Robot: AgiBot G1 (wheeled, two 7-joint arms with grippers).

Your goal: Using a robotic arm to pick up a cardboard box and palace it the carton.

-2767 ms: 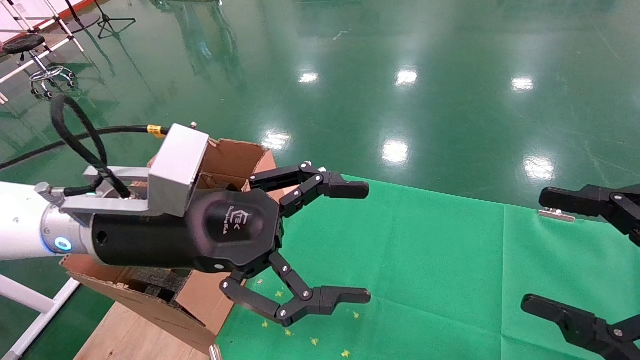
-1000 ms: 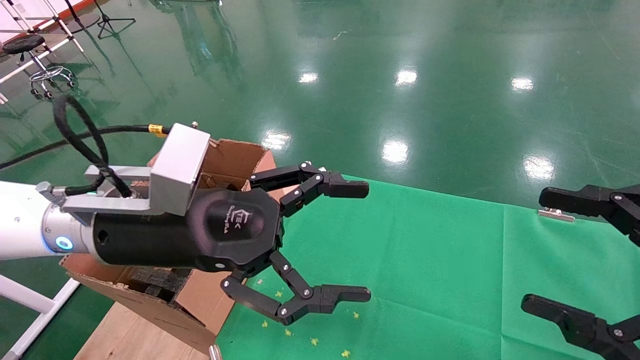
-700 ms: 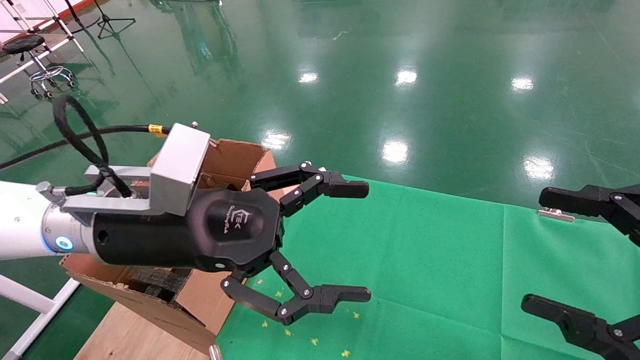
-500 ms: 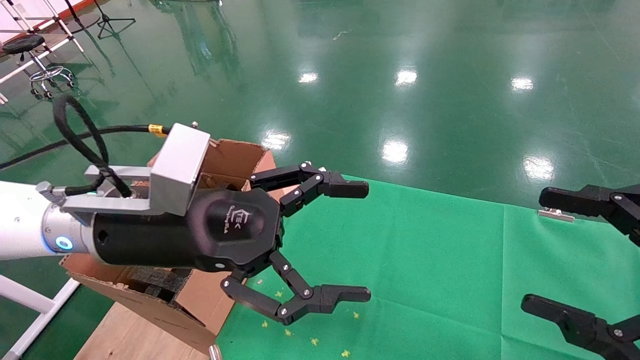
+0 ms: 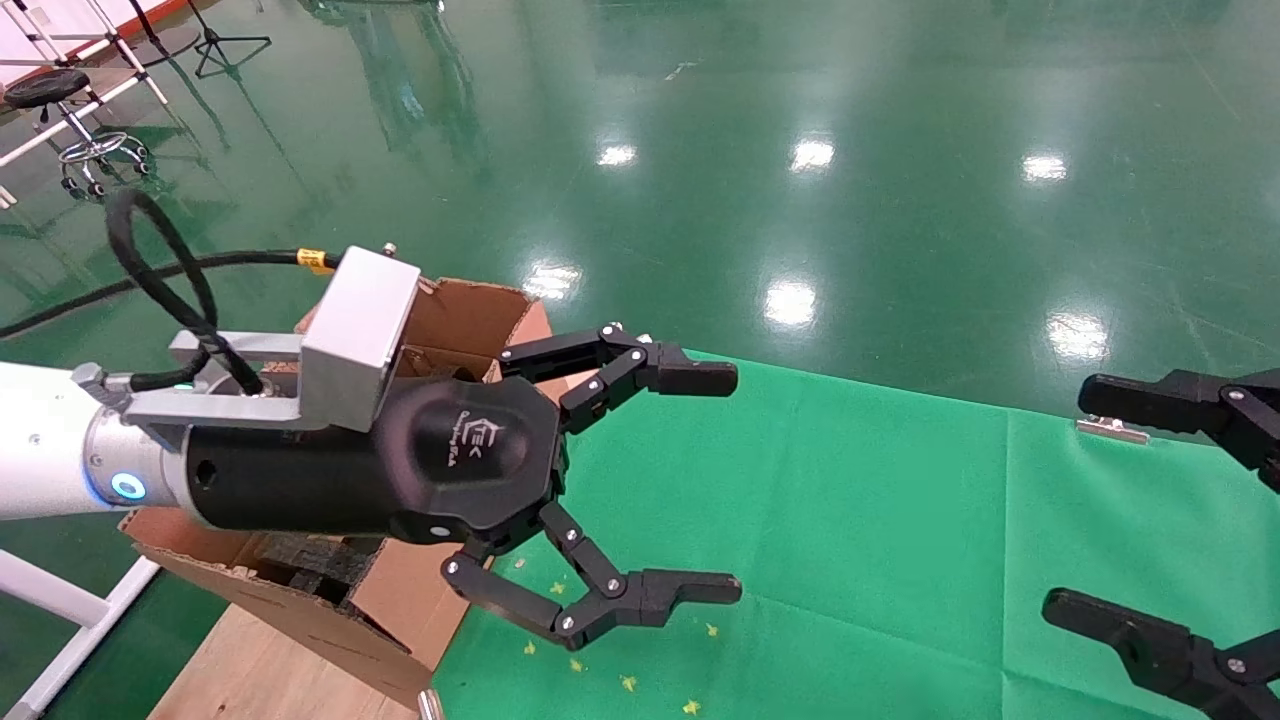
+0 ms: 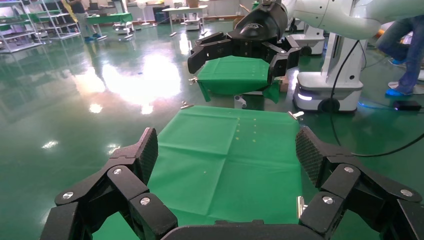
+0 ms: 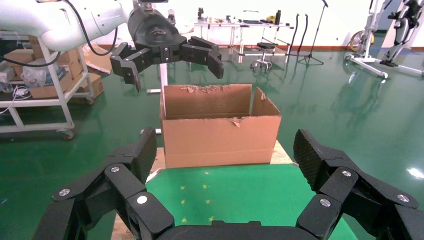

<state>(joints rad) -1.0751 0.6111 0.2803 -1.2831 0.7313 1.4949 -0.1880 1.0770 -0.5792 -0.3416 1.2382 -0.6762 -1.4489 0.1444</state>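
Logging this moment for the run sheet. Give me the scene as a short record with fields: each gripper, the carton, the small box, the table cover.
left gripper: open, empty, raised beside the carton
right gripper: open, empty, at the right edge
carton: open top, torn flaps, at the table's left end
small box: not visible in any view
green cloth: spread over the table, nothing to pick up on it

The clearest marking is a small pale logo with a line of tiny lettering under it, printed on the rounded black housing of the left gripper (image 5: 650, 485) of the white robotic arm (image 5: 40, 445). The letters are too small to read. Nothing else bears legible text, numbers or signs.
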